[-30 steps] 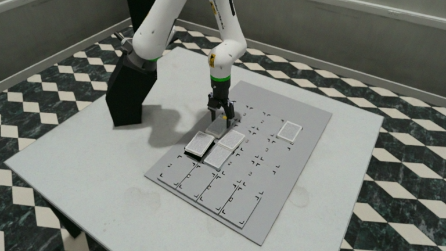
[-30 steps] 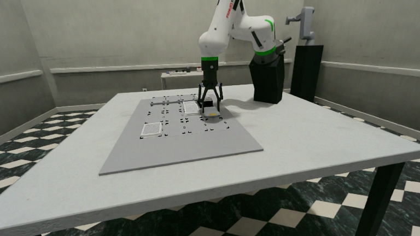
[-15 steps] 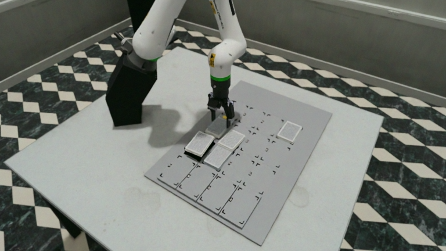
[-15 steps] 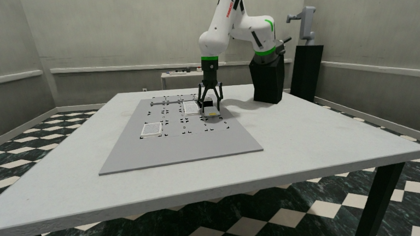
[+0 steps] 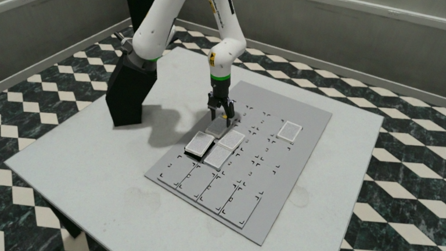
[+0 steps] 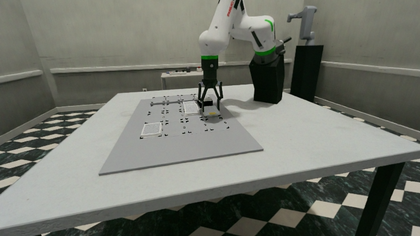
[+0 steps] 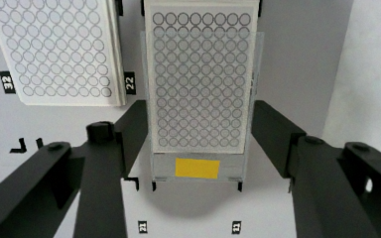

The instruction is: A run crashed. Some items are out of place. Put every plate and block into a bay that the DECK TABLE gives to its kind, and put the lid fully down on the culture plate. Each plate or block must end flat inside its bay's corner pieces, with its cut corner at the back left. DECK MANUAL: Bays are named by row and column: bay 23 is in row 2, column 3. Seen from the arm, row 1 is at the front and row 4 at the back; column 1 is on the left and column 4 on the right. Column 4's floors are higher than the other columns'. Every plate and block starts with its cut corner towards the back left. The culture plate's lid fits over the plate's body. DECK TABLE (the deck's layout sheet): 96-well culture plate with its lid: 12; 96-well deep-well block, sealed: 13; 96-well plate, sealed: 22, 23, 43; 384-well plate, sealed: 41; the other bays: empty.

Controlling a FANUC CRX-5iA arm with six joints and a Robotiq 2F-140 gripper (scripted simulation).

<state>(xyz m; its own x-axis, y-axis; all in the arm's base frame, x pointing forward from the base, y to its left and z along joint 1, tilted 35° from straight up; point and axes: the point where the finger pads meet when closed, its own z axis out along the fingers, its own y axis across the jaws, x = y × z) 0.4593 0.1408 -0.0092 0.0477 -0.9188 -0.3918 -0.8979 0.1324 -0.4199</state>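
The culture plate (image 7: pixel 200 20) sits in bay 12, below my gripper. Its clear lid (image 7: pixel 198 114), with a yellow label (image 7: pixel 197 169), lies over the plate but is shifted towards the label end, so one row of wells stands uncovered. My gripper (image 7: pixel 199 116) is shut on the lid's long sides. In the top view the gripper (image 5: pixel 220 118) stands straight above the lid (image 5: pixel 216 126). It also shows in the exterior view (image 6: pixel 210 105), over the lid (image 6: pixel 210 112). I cannot tell whether the lid is lifted off the plate.
A 96-well plate (image 7: pixel 57 50) lies in bay 22 beside the gripper's left finger. On the deck a thicker block (image 5: pixel 198 143) and two sealed plates (image 5: pixel 231 139) (image 5: pixel 216 156) lie close by. Another plate (image 5: pixel 289 131) lies far off. The raised column of bays (image 5: pixel 210 192) is bare.
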